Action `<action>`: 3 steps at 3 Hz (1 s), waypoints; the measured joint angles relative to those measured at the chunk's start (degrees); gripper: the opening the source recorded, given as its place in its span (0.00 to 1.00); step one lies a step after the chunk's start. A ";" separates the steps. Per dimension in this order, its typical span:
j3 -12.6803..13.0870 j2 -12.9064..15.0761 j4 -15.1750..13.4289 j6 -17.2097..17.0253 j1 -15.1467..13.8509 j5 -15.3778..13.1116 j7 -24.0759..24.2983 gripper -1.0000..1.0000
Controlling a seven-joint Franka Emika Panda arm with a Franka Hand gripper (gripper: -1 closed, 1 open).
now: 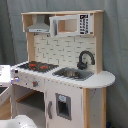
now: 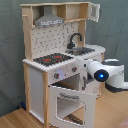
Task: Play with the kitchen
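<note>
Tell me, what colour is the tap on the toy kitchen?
Black. The tap shows best in the first exterior view.

Tall white & light-wood toy kitchen [image 1: 70,75] [image 2: 55,65], upright: black/red stovetop, black faucet over sink, grey hood; windowed oven door hangs open in the second exterior view.

A dark grey-green curtain [image 1: 10,30] hangs as the backdrop in both exterior views, falling in soft vertical folds from top to bottom [image 2: 10,60]. In the second exterior view, a light wooden floor [image 2: 20,120] with a visible plank grain runs along the bottom and meets the foot of the curtain. In the first exterior view, a pale rounded shape [image 1: 22,121] sits at the bottom edge towards the first exterior view's left; what it is cannot be told.
</note>
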 joint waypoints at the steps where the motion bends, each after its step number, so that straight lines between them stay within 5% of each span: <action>1: 0.23 -1.48 -0.64 5.48 -0.22 -1.71 1.84 1.00; 3: 0.24 -4.98 -3.72 17.28 0.26 -3.95 4.43 1.00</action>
